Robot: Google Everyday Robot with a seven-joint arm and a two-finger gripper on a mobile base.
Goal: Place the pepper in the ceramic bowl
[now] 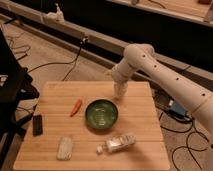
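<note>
the claw (119,93) hangs over the far side of the wooden desk (142,127), just beyond the green ceramic bowl (101,114). it is open, but i cannot tell whether it holds anything. the pepper (76,107) lies on the desk just left of the bowl, apart from the claw. a small bottle (117,144) lies on its side in front of the bowl.
</note>
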